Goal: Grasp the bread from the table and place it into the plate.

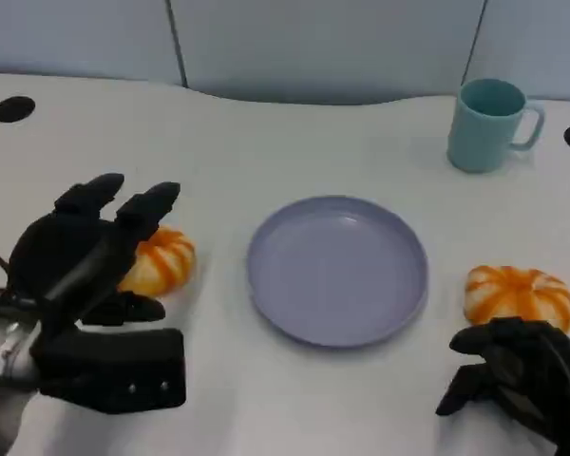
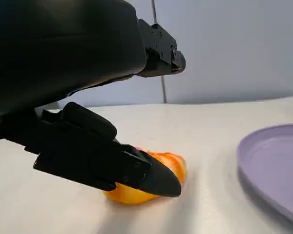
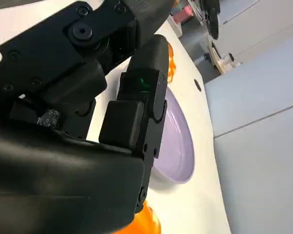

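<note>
The left hand (image 1: 95,249) is hovering over the left-hand bread (image 1: 160,261), an orange-and-white striped bun lying on the white table (image 1: 266,142) just left of the lavender plate (image 1: 337,269). Its fingers (image 1: 148,209) are reaching across the top of the bun, spread apart and holding nothing. In the left wrist view a lower finger (image 2: 136,170) is sitting in front of the bread (image 2: 141,187), very close, though whether it is actually touching is hard to judge from this angle.

The plate is lying flat at the middle of the table with nothing in it. A second striped bun (image 1: 519,294) is lying just right of the plate, and the right hand (image 1: 527,372) is hovering above the table just below it, apart from it, its fingers curled inward on nothing. A teal mug (image 1: 487,124) is standing upright beyond the plate, toward the far right.
</note>
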`<state>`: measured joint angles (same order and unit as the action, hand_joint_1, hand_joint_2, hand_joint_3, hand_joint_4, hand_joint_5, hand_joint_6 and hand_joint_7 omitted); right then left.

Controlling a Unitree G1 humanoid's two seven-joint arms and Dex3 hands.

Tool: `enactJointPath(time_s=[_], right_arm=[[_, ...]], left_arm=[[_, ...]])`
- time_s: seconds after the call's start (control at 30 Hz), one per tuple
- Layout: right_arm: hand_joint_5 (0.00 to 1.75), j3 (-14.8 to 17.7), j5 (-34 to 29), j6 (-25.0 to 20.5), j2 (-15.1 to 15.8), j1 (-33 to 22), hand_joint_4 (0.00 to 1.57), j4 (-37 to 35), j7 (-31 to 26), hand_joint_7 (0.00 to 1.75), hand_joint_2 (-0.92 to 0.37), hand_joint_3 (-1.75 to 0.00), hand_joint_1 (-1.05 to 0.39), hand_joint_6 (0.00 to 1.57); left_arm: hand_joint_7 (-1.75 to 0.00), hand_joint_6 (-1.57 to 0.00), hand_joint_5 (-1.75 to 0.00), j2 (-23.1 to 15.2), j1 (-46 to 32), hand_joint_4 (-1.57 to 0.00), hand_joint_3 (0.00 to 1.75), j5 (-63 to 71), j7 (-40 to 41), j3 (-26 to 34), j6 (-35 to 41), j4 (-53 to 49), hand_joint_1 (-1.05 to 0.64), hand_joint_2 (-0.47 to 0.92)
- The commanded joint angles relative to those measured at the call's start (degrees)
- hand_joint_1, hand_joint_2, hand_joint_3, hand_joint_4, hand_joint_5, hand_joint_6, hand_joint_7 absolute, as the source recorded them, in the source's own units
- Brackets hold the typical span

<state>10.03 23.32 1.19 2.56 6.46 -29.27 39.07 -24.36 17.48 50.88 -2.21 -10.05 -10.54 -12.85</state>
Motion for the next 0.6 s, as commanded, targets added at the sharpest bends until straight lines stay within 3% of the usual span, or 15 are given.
enactJointPath(time_s=[0.03, 0.3, 0.6], right_arm=[[0.47, 0.39, 0.36, 0.63, 0.43, 0.11, 1.51, 0.03, 0.39, 0.01, -0.69, 0.00, -0.97, 1.56], [0.47, 0.90, 0.85, 0.54, 0.65, 0.54, 1.50, -0.78, 1.33, 0.01, -0.68, 0.00, -0.97, 1.56], [0.47, 1.22, 0.83, 0.52, 1.03, 0.46, 1.50, -1.04, 1.54, 0.00, -0.68, 0.00, -0.98, 1.55]], left_arm=[[-0.01, -0.05, -0.04, -1.70, 5.82, 0.00, 0.03, 0.39, -4.39, -3.88, 3.60, -6.93, -0.83, 0.92], [0.00, -0.01, 0.00, 0.92, 20.04, 0.00, 0.01, 0.57, -4.82, -12.37, 6.35, -28.21, -0.79, 0.92], [-0.01, -0.05, 0.00, 8.28, 33.26, 0.00, 0.00, -2.13, 2.01, -17.11, 5.91, -54.68, -0.70, 0.89]])
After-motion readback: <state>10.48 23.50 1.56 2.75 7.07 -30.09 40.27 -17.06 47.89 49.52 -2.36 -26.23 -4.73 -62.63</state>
